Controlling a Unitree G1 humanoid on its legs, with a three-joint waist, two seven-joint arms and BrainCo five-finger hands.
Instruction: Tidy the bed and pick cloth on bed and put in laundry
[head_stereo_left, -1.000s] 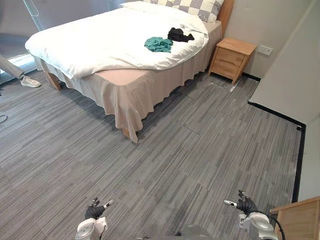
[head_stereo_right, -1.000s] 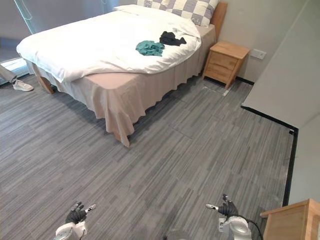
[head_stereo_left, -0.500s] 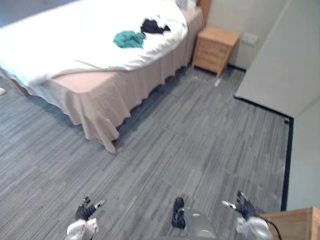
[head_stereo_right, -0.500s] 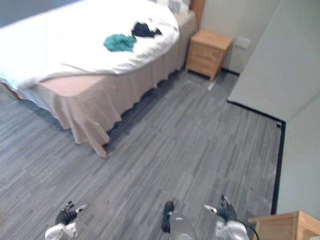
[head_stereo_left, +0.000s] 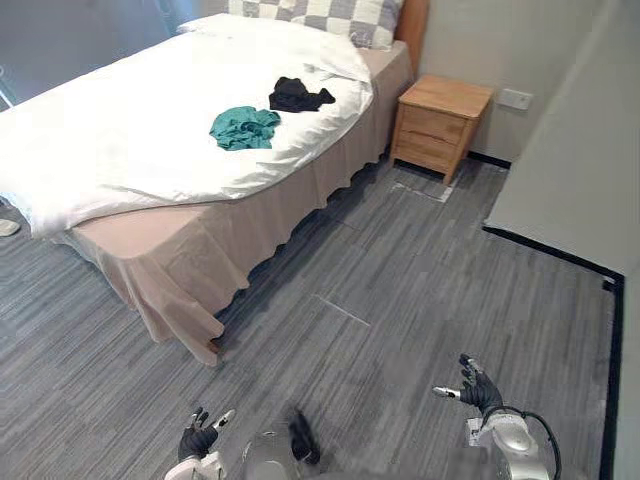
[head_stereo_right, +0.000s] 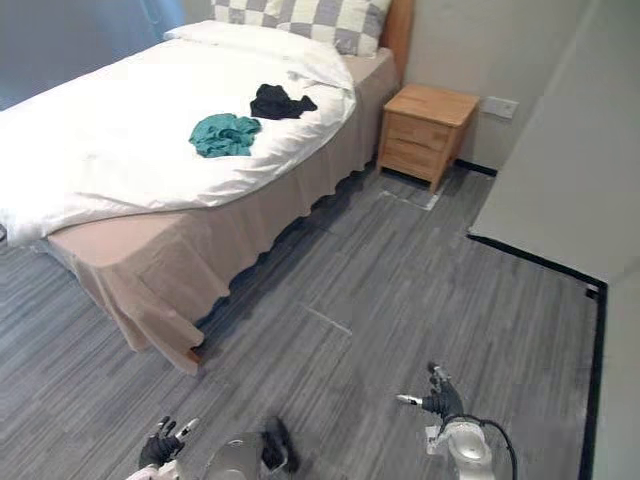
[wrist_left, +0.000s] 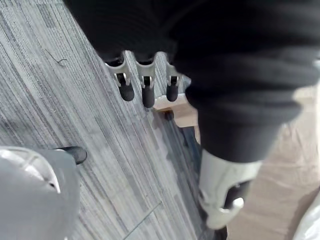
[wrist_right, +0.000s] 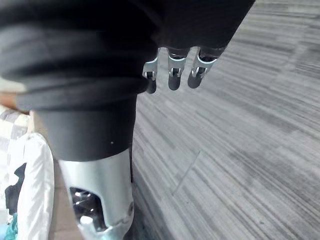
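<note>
1. Bed: covered by a white duvet. A beige skirt hangs from the bed's edge to the floor. A checked pillow lies at the bed's head end.

2. Teal cloth: bunched on the duvet in the head half of the bed, near the bed's side edge.

3. Black cloth: crumpled on the duvet, nearer the bed's head end than the teal cloth and just short of the pillow. The two cloths lie close together but apart.

4. Nightstand: wooden, standing on the floor just beside the bed's head end. A wall socket sits beyond it, farther from the bed.

5. Left robot hand: high over the floor, well apart from the bed, off its foot corner. In the left wrist view the fingers are straight and apart from the thumb. It holds nothing.

6. Right robot hand: over the floor, well apart from the bed's side. In the right wrist view the fingers are straight and spread from the thumb. It holds nothing.

7. Both cloths rest on the bed; neither robot hand touches them.
</note>
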